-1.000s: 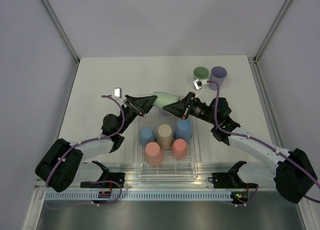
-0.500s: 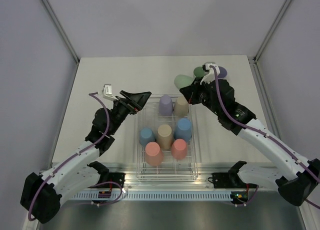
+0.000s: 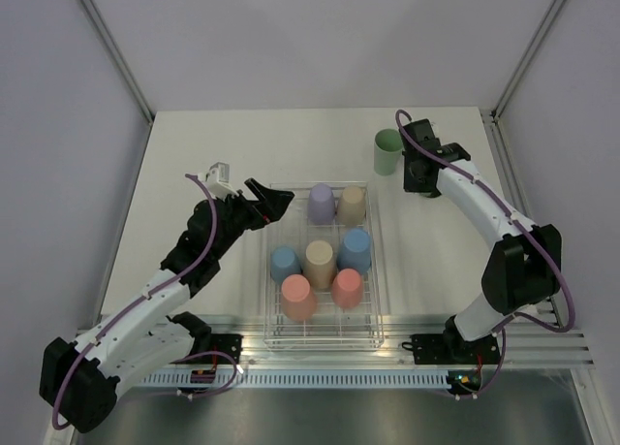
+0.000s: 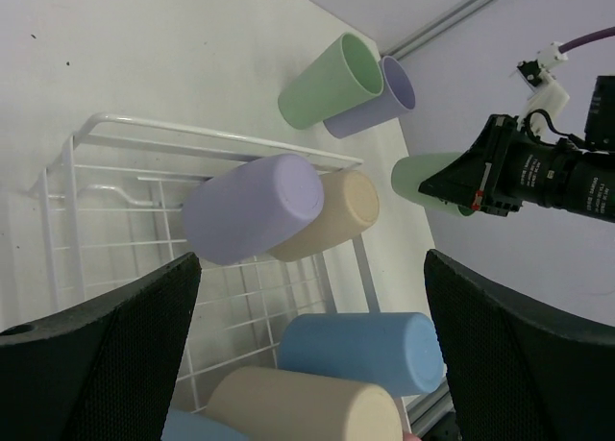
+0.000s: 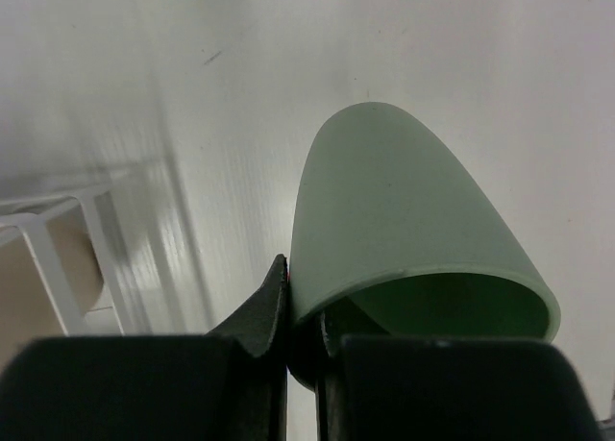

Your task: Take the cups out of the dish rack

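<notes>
Jaws of the left gripper now stand wide with nothing in them, by the far left corner of the dish rack. A second ago they held a green cup over the rack together with the other arm. Seven cups sit in the rack. The right arm has swung to the far right corner of the table.

From the left wrist, the right gripper pinches the green cup near a standing green cup and a standing purple cup.

From the right wrist, its jaws are tight on the rim. I think the hand-over is done and this cup gets set down next.
</notes>
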`<action>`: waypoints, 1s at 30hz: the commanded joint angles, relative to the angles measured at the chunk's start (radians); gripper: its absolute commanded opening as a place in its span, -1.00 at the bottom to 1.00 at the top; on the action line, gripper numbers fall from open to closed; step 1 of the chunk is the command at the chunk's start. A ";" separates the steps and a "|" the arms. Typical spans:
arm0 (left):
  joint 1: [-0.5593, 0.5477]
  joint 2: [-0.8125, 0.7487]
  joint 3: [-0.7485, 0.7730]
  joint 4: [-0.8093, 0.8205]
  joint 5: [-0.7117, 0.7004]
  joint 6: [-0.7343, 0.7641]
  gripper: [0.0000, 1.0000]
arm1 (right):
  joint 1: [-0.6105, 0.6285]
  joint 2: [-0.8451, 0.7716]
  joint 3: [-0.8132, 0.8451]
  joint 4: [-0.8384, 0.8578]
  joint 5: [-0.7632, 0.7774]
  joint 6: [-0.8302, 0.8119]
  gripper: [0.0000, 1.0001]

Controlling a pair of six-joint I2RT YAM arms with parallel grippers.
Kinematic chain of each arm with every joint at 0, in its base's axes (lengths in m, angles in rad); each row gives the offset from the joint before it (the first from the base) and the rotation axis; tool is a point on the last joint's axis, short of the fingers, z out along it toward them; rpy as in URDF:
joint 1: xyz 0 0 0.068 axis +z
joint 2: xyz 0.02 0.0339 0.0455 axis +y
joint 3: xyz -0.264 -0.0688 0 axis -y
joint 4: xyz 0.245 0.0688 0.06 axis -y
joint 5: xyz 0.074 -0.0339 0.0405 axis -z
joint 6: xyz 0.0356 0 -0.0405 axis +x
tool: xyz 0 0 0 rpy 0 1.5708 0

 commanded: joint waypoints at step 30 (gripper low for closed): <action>-0.008 0.119 0.133 -0.105 0.099 0.129 0.99 | -0.109 0.267 0.182 0.048 -0.143 -0.036 -0.01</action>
